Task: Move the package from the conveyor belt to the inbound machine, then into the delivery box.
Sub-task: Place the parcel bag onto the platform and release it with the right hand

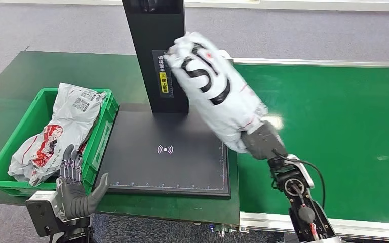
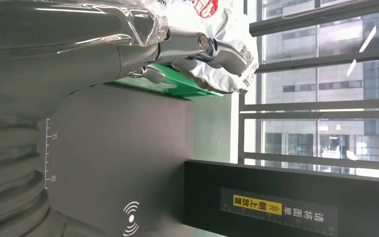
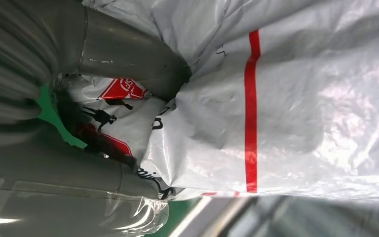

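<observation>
Left hand [image 1: 75,190] idle, fingers apart, grasping nothing, just short of the green delivery box [image 1: 1,167] already holding bagged parcels [image 1: 55,131]. Ahead and to its right, black inbound machine plate [image 1: 167,162] bare. Right hand [image 1: 263,143] clenched on one end of the white package [image 1: 215,91], lifted clear above the plate beside the upright column [image 1: 154,55]. Judged risks: slack bag slipping from an end-only grip; swinging bulk striking the column; landing off the scan mark [image 1: 165,149].
</observation>
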